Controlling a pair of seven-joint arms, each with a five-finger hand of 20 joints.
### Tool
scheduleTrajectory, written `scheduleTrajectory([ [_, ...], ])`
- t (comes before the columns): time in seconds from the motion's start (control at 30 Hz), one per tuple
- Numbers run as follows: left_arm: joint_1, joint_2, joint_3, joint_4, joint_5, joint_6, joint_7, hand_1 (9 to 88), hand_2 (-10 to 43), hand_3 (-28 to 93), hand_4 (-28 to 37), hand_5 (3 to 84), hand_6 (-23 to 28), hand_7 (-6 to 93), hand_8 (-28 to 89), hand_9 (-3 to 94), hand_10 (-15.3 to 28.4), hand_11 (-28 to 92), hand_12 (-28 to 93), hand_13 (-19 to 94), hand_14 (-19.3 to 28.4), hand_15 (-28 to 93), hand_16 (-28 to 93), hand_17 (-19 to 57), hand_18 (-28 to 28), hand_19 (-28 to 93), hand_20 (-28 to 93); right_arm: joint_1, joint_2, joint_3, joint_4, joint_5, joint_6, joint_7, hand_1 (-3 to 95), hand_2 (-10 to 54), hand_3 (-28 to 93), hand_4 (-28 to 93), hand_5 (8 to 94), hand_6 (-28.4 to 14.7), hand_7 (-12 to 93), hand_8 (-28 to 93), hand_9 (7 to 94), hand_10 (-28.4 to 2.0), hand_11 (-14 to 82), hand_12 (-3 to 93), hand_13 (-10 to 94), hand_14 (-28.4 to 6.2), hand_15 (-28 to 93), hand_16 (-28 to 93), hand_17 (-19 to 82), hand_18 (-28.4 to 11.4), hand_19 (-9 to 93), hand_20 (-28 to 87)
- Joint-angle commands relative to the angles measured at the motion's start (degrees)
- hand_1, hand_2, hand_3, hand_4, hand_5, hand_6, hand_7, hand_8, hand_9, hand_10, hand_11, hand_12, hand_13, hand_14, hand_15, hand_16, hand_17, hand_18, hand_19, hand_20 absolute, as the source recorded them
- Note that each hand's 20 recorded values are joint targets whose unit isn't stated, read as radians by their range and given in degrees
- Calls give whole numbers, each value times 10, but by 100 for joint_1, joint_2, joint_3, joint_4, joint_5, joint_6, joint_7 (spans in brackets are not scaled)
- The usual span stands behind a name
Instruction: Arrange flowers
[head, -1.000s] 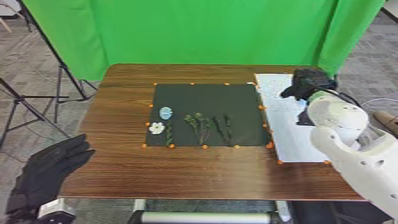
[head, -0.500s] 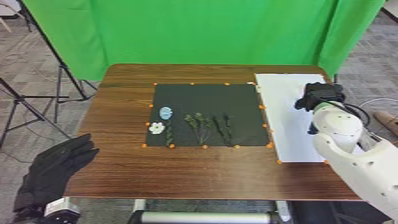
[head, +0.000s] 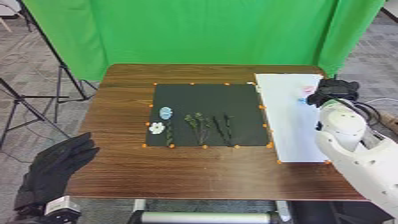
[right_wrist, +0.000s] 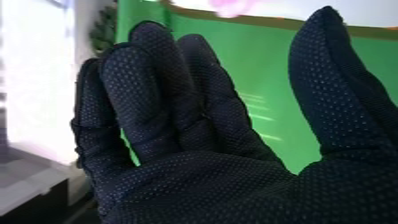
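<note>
Wooden table (head: 169, 175), brown, carrying a black mat (head: 213, 97) at the middle and a white sheet (head: 298, 135) along the right side. On the mat, near its left edge: one blue flower (head: 166, 113), oval, and one white flower (head: 157, 128), nearer the mat's near left corner. Beside the white flower, toward the mat's near edge: one short dark stem (head: 170, 137). On the near half of the mat, around its middle: a group of leafy green stems (head: 198, 122); to the right of these, between them and the mat's right edge, a group of slender dark green stems (head: 228, 127). Orange markers (head: 204, 146) stand along the mat's edges. On the white sheet, near its far right corner: one pink flower (head: 309, 89) and, just nearer, a small blue thing (head: 302, 101), its form too small to tell. Right hand (head: 338, 90), black glove: at the sheet's right edge, toward the far corner — fingers level and loosely straight, thumb spread well away from them, palm holding nothing. Left hand (head: 58, 162), black glove: at the table's left edge, toward the near corner — fingers straight and close together. Green curtain (head: 213, 35): beyond the table's far edge.
</note>
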Motion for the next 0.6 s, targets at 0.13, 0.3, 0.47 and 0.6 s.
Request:
scheduleTrajectory([
  [0.13, 56, 149, 65, 13, -70, 42, 54, 264, 31, 819, -148, 463, 139, 128, -78, 372, 215, 339, 99, 260, 273, 537, -102, -93, 218, 557, 174, -231, 113, 493, 209, 218, -524, 170, 283, -56, 788, -273, 553, -99, 123, -100, 571, -222, 474, 235, 520, -191, 786, 204, 170, -284, 775, 276],
  [0.3, 64, 168, 73, 15, -84, 64, 86, 264, 31, 819, -148, 463, 139, 127, -77, 372, 215, 339, 99, 260, 273, 538, -101, -93, 218, 558, 172, -287, 132, 558, 279, 226, -662, 90, 284, -57, 785, -273, 552, -98, 122, -100, 567, -221, 474, 234, 516, -188, 785, 206, 170, -284, 775, 275],
  [0.47, 75, 229, 95, 23, -152, 111, 142, 264, 30, 819, -147, 464, 140, 126, -77, 373, 216, 338, 99, 260, 274, 539, -102, -93, 217, 558, 171, -373, 82, 633, 423, 148, -706, 52, 286, -56, 783, -273, 550, -96, 124, -100, 564, -220, 474, 235, 513, -185, 783, 207, 171, -284, 775, 273],
  [0.6, 1, 113, 71, 35, -46, -4, -4, 264, 31, 819, -147, 464, 140, 126, -76, 374, 216, 339, 99, 260, 274, 539, -102, -93, 218, 559, 171, -554, 34, 822, 445, 250, -711, 83, 284, -54, 785, -273, 549, -93, 127, -100, 560, -220, 474, 235, 509, -185, 782, 208, 169, -284, 773, 269],
])
